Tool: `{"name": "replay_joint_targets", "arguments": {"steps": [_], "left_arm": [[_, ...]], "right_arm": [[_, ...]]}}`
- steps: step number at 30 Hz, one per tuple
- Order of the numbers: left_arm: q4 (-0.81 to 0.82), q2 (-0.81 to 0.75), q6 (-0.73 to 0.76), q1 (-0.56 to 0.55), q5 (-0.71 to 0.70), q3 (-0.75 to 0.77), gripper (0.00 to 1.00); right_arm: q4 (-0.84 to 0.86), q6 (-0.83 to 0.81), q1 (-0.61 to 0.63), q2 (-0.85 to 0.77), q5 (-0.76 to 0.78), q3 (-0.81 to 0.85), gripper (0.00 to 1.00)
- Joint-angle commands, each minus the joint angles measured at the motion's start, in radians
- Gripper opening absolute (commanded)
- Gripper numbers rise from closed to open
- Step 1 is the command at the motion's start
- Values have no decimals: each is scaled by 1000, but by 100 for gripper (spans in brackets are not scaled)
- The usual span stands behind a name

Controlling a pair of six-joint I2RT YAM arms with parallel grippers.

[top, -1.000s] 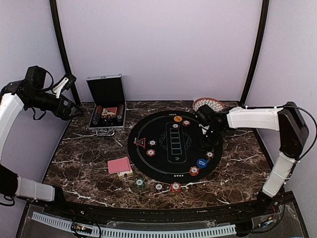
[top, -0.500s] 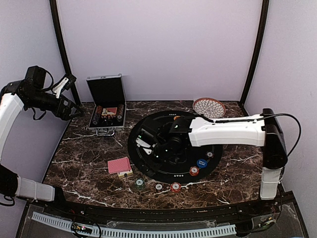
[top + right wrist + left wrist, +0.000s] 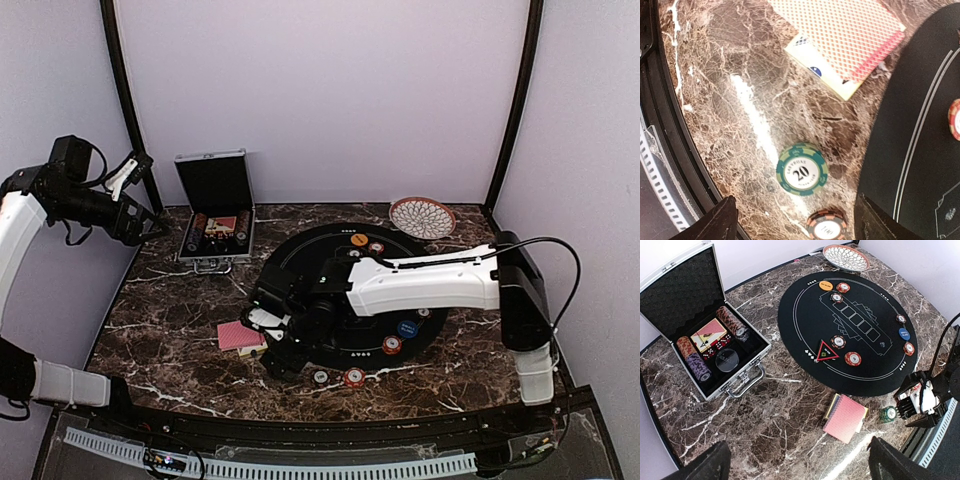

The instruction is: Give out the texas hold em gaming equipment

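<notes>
Right tool point(image 3: 794, 212), jaws spread and empty, hovers over the green chip point(image 3: 802, 169) lying flat on the surface point(image 3: 710, 85) beside the black mat point(image 3: 920, 125); centre it, descend straight, avoiding the neighbouring orange chip point(image 3: 826, 226).

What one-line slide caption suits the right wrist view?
Open right pincer above a green chip, beside red-backed cards on the marble table.

Robot lab test booth, not a home or a casino. Plain lavender walls point(image 3: 320, 100) on three sides, black poles point(image 3: 517, 100) in the back corners, marble-look table point(image 3: 170, 320) boxed in between. Left arm point(image 3: 20, 225) and right arm point(image 3: 430, 283) mounted at the near edge, loose cable point(image 3: 575, 265), white ribbed strip point(image 3: 300, 469) along the front. Poker chips point(image 3: 853, 358) on a round black mat point(image 3: 805, 315).
</notes>
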Motion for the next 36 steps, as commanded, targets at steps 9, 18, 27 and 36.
{"name": "replay_joint_targets", "arguments": {"steps": [9,18,27,36], "left_arm": [[-18,-34,9,-1,28,-31,99],[-18,-34,13,-3,23,-29,99],[-15,-23,14,-2,18,-26,99],[-15,-21,12,-1,18,-22,99]], "right_arm": [[-15,-36,10,79,-23,69,74],[-11,-35,10,94,-30,64,65],[1,-28,15,98,-38,52,61],[2,-22,18,111,-31,57,56]]}}
